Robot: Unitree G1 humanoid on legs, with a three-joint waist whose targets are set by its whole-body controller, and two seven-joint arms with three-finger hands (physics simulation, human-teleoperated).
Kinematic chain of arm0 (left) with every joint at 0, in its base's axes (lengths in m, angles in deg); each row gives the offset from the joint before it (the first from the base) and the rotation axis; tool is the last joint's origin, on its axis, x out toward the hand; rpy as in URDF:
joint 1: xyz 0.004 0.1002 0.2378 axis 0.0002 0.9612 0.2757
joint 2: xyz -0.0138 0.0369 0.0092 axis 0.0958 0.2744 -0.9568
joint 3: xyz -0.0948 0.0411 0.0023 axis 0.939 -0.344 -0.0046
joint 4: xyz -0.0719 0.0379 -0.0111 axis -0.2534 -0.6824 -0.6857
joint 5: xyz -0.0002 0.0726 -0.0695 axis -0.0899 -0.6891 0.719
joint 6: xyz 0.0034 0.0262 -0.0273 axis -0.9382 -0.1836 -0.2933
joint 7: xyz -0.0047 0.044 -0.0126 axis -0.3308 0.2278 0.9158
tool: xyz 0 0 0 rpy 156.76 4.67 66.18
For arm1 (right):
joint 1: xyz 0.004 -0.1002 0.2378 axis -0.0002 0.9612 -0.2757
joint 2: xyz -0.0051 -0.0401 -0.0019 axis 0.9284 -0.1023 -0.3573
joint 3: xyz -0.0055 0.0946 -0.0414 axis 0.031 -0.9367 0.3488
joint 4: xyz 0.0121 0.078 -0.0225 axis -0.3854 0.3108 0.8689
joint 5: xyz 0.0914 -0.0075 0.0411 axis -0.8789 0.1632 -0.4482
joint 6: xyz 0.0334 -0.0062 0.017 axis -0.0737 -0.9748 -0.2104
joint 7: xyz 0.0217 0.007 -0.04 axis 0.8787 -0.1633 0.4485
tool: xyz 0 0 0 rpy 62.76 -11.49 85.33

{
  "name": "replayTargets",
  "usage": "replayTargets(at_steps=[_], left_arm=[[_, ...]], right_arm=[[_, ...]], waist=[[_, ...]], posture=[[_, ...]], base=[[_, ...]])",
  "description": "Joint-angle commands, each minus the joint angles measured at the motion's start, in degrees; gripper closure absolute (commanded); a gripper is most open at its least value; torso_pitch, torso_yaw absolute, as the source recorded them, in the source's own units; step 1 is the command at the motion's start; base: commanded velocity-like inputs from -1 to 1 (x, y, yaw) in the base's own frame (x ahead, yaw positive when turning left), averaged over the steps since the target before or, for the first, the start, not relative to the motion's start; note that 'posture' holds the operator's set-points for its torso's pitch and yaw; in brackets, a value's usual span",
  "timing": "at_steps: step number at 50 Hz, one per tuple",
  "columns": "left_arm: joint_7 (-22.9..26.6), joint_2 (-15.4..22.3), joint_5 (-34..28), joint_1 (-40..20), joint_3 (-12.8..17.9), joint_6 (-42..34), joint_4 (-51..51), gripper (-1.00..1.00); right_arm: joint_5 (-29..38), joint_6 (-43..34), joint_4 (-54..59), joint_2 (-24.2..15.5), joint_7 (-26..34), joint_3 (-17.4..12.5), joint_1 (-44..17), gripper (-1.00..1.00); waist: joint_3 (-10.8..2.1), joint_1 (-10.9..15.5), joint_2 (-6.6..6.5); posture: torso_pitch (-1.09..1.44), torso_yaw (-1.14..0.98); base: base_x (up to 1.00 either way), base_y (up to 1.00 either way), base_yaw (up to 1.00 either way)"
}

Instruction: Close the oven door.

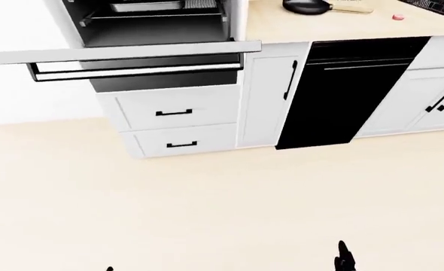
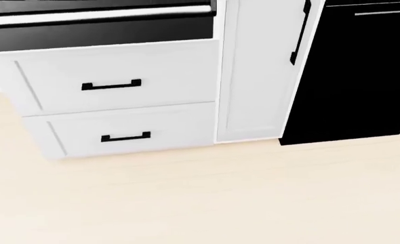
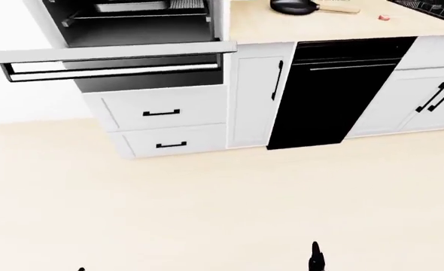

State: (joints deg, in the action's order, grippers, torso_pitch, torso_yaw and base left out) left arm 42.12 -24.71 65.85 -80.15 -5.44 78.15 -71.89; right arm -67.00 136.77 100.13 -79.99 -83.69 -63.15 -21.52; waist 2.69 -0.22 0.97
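Oven door point(image 1: 128, 52) hangs open and level, so we must lift it; our right hand point(image 1: 345, 258) is low, and we cannot tell its grip.

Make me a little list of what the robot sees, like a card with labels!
oven door: open, folded down flat
inside oven: racks and a tray
under oven: two white drawers with black handles
right of drawers: narrow white cabinet, then a black dishwasher
counter: dark pan
right hand: only a tip shows at the bottom edge
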Motion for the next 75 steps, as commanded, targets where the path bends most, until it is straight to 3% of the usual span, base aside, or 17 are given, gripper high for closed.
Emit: replayTargets(at_steps=[1, 6, 7, 11, 15, 17, 19, 32, 35, 37, 43, 49, 51, 65, 66, 70, 75], left_arm=[[0.08, 0.42, 0.09, -0.09, 0.15, 1.15, 0.58, -1.0], [0.08, 0.42, 0.08, -0.09, 0.14, 1.14, 0.58, -1.0], [0.07, 0.41, 0.08, -0.09, 0.14, 1.16, 0.59, -1.0], [0.2, 0.36, 0.21, -0.41, 0.03, 1.15, 0.61, -1.0], [0.21, 0.42, 0.26, -0.26, 0.06, 1.18, 0.59, -1.0], [0.23, 0.46, 0.33, -0.2, 0.13, 1.16, 0.59, -1.0], [0.13, 0.4, 0.26, -0.24, 0.05, 1.16, 0.59, -1.0], [0.74, 0.91, 0.3, -0.76, 0.57, 0.41, 0.58, -1.0], [0.75, 0.9, 0.18, -0.72, 0.73, 0.4, 0.58, -1.0], [0.58, 0.71, -0.02, -0.58, 0.69, 0.6, 0.59, -1.0], [0.18, 0.25, -0.13, -0.17, 0.39, 1.22, 0.61, -1.0], [0.19, 0.23, 0.11, -0.11, 0.16, 1.27, 0.6, -1.0], [0.23, 0.27, 0.15, -0.13, 0.12, 1.22, 0.6, -1.0], [0.43, 0.37, 0.37, -0.19, 0.08, 0.93, 0.58, -1.0], [0.44, 0.4, 0.39, -0.21, 0.11, 0.91, 0.59, -1.0], [0.58, 0.44, 0.48, -0.14, 0.17, 0.94, 0.59, -1.0], [0.61, 0.45, 0.49, -0.13, 0.16, 0.94, 0.58, -1.0]], right_arm=[[-0.31, 1.43, -0.83, -0.58, -0.23, -0.12, -0.34, -1.0], [-0.36, 1.42, -0.83, -0.59, -0.16, -0.12, -0.3, -1.0], [-0.39, 1.43, -0.83, -0.59, -0.14, -0.13, -0.31, -1.0], [-0.34, 1.46, -0.82, -0.53, -0.2, -0.07, -0.25, -1.0], [-0.36, 1.47, -0.82, -0.53, -0.18, -0.08, -0.23, -1.0], [-0.31, 1.48, -0.82, -0.51, -0.19, -0.04, -0.22, -1.0], [-0.3, 1.45, -0.83, -0.51, -0.18, -0.02, -0.29, -1.0], [-0.43, 1.27, -0.84, -0.58, -0.07, -0.07, -0.61, -1.0], [-0.39, 1.23, -0.82, -0.6, -0.07, -0.1, -0.56, -1.0], [-0.35, 1.27, -0.83, -0.56, -0.06, -0.1, -0.54, -1.0], [-0.27, 1.43, -0.83, -0.51, -0.08, -0.06, -0.34, -1.0], [-0.25, 1.43, -0.83, -0.5, -0.12, -0.01, -0.33, -1.0], [-0.22, 1.43, -0.82, -0.52, -0.13, 0.01, -0.34, -1.0], [-0.19, 1.34, -0.82, -0.47, -0.05, -0.03, -0.29, -1.0], [-0.25, 1.32, -0.83, -0.47, 0.0, -0.07, -0.32, -1.0], [-0.3, 1.28, -0.83, -0.55, 0.06, -0.08, -0.4, -1.0], [-0.32, 1.25, -0.82, -0.49, 0.08, -0.1, -0.4, -1.0]], waist=[[-0.31, -0.02, -0.01], [-0.95, -0.4, 4.69], [-0.68, -0.91, 2.29], [-1.1, -1.02, 2.47], [-0.46, -0.81, 0.1], [-0.53, -0.77, -2.16], [-1.66, -0.39, -6.55], [-0.36, -0.2, 1.05], [-0.83, -0.43, 4.22], [-0.62, -1.06, 2.26], [-0.66, -0.81, 1.15], [-2.33, -0.76, -6.4], [-0.63, -0.02, -4.67], [-0.66, -0.4, 4.29], [-0.67, -1.06, 1.79], [-1.23, -0.91, 2.61], [-0.54, -0.76, -1.41]], posture=[[0.0, 0.0], [0.0, 0.0], [0.0, 0.0], [0.0, 0.0], [0.0, 0.0], [0.0, 0.0], [0.0, 0.0], [0.0, 0.0], [0.0, 0.0], [0.0, 0.0], [0.0, 0.0], [0.0, 0.0], [0.0, 0.0], [0.0, 0.0], [0.0, 0.0], [0.0, 0.0], [0.0, 0.0]], base=[[0.0, 0.38, 0.0], [0.0, 0.38, 0.0], [0.0, 0.38, 0.0], [0.0, 0.38, 0.0], [0.0, 0.38, 0.0], [0.0, 0.38, 0.0], [0.0, 0.38, 0.0], [0.0, 0.38, 0.0], [0.0, 0.38, 0.0], [0.0, 0.38, 0.0], [0.0, 0.38, 0.0], [0.0, 0.38, 0.0], [0.0, 0.38, 0.0], [0.0, 0.38, 0.0], [0.0, 0.38, 0.0], [0.0, 0.38, 0.0], [0.0, 0.38, 0.0]])
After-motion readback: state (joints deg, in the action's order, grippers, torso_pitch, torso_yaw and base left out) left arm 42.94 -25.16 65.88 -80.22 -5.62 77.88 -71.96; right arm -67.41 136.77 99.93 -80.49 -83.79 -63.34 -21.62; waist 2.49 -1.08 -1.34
